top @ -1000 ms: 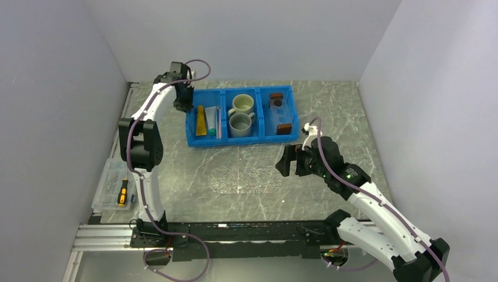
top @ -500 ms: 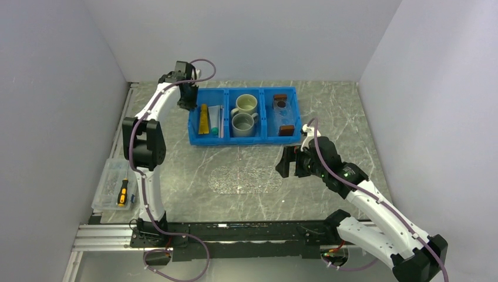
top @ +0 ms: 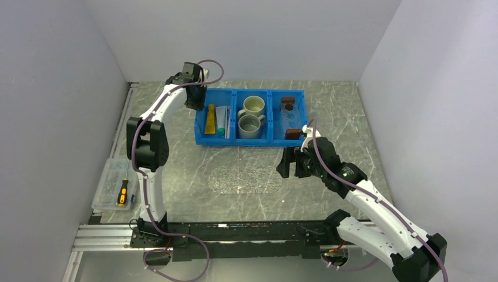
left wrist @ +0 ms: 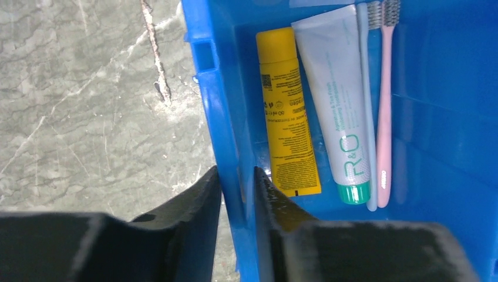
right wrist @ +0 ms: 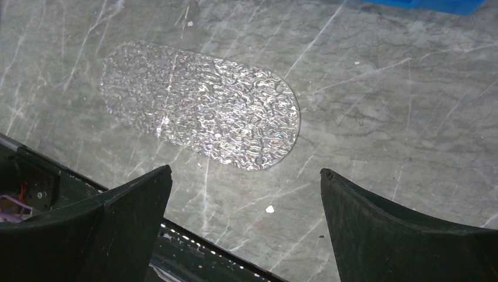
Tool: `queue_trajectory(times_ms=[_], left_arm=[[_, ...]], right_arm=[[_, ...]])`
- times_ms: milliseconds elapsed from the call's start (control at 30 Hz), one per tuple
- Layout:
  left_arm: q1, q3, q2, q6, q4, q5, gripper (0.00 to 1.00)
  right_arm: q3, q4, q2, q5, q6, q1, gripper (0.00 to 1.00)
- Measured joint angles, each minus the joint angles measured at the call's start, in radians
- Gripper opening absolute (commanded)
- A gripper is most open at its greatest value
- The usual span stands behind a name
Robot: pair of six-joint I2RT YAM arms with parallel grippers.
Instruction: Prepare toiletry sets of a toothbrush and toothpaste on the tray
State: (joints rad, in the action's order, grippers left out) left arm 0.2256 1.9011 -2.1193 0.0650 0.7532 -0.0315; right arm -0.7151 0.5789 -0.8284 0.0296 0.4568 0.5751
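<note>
- Left wrist view: my left gripper [left wrist: 236,191] is nearly closed and pinches the left end wall of the blue bin [left wrist: 218,117]. One finger is outside the wall on the table side and the other is inside the compartment.
- Same compartment: the yellow toothpaste [left wrist: 288,111] lies just beside my inner finger, and I cannot tell whether they touch. Next to it come the white toothpaste [left wrist: 332,94] with its green cap, a pale toothbrush [left wrist: 365,106] and a pink toothbrush [left wrist: 384,111], all lying lengthwise side by side.
- Top external view: the tray [top: 286,117] is the clear textured oval on the table in front of the bin. Two mugs [top: 254,106] fill the middle compartment. No set has been laid out on the tray yet.
- Right wrist view: my right gripper [right wrist: 245,171] is spread wide and holds nothing. It hovers over the table [right wrist: 382,88], near the textured oval tray [right wrist: 199,111].
- Step in hand, as I judge it: I am repositioning the bin by its wall so that both arms can reach the contents.
- Doing it well: I hold the pinch firm and square on the wall and slide the bin flat along the table without lifting an edge. A tilt would roll the tubes and brushes together or rock the mugs.
- Caution: my inner finger should stay off the yellow tube, and the bin should stop short of my right gripper.
- Release: I open straight apart and rise clear of the wall before reaching for a brush.
</note>
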Motion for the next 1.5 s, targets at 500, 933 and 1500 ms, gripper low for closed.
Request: queue_trajectory(times_ms=[500, 933, 1500], left_arm=[[0.02, -0.142, 0.354, 0.037, -0.01, -0.057, 0.78], [0.023, -0.768, 0.93, 0.275, -0.056, 0.067, 0.82], [0.036, -1.262, 1.075, 0.459, -0.235, 0.348, 0.84]], right_arm=[[-0.043, 0.08, -0.034, -0.084, 0.012, 0.0, 1.0], [0.034, 0.099, -0.121, -0.133, 0.148, 0.0, 0.99], [0.118, -0.044, -0.203, -0.064, 0.249, 0.0, 0.99]])
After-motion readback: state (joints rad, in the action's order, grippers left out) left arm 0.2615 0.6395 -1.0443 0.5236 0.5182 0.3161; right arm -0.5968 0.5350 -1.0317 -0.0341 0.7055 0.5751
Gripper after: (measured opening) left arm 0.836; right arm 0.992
